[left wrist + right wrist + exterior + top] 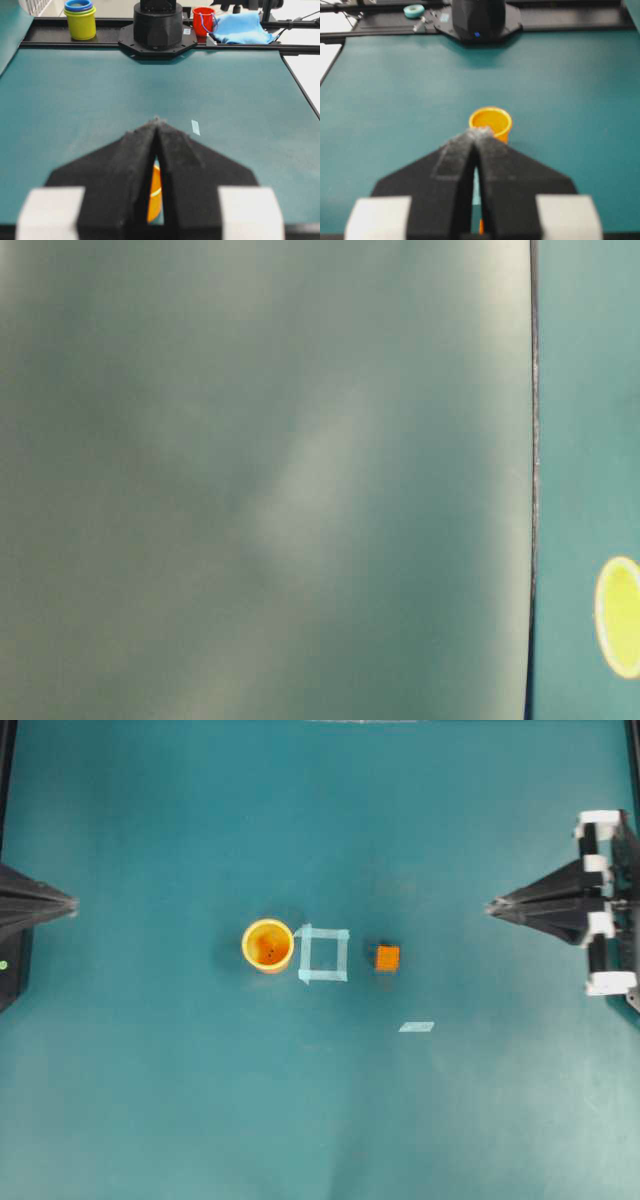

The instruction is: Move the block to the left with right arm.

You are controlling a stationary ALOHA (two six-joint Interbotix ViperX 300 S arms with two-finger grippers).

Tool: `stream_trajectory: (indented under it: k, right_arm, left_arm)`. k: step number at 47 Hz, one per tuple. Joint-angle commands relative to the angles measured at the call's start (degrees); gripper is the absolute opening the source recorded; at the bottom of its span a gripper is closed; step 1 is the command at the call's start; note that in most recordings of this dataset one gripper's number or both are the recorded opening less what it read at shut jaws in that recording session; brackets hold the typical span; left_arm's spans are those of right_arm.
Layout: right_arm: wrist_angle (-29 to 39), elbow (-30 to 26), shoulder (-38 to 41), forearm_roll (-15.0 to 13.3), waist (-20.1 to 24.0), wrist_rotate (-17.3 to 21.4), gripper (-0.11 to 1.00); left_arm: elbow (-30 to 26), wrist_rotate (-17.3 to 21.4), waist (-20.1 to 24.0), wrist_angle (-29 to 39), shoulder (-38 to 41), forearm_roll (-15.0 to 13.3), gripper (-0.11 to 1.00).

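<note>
The block (387,958), a small orange cube, sits on the teal table right of a pale blue tape square (324,954). A yellow-orange cup (268,945) stands against the square's left side. My right gripper (492,907) is shut with nothing in it, well to the right of the block and slightly farther back. In the right wrist view the shut tips (477,132) point at the cup (490,121), and an orange sliver of the block (480,226) shows low in the slit between the fingers. My left gripper (72,905) is shut and empty at the far left.
A short strip of pale tape (417,1027) lies in front of the block, to its right. Behind the table's right end stand stacked cups (80,19), a red cup (203,21) and a blue cloth (240,27). The table-level view is mostly blur.
</note>
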Motion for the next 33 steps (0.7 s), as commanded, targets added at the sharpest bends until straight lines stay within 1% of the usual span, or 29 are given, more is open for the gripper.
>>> stream_trajectory:
  k: [1,3,8,12,14,23,33]
  right_arm:
    - [-0.26,-2.20,2.46,0.18,-0.62,0.97,0.04]
    - [-0.35,-2.64,4.04,0.18,-0.97,1.58,0.09]
    - [-0.18,-4.04,7.91,0.18,-1.23,1.93,0.34]
    - [-0.18,-5.36,11.07,0.18,-1.32,1.93,0.47]
    - [-0.18,-5.98,12.83,0.18,-1.49,1.85,0.50]
    - [0.79,-9.76,22.41,0.18,-1.49,1.85,0.51]
    - [6.86,-15.29,33.75,-0.18,-1.58,1.58,0.55]
  left_arm:
    - [0.09,-0.18,-0.09,1.67,-2.90,0.09,0.00]
    - [0.53,-0.18,-0.09,2.99,-4.48,0.09,0.00]
    - [0.79,-0.18,-0.09,5.89,-7.38,0.09,0.00]
    - [0.53,-0.18,-0.18,8.26,-8.70,0.09,0.00]
    - [0.44,-0.18,-0.09,9.49,-9.14,0.09,0.00]
    - [0.00,-0.18,-0.09,12.30,-10.28,0.09,0.00]
    - [-0.53,0.00,-0.09,14.77,-11.69,0.09,0.00]
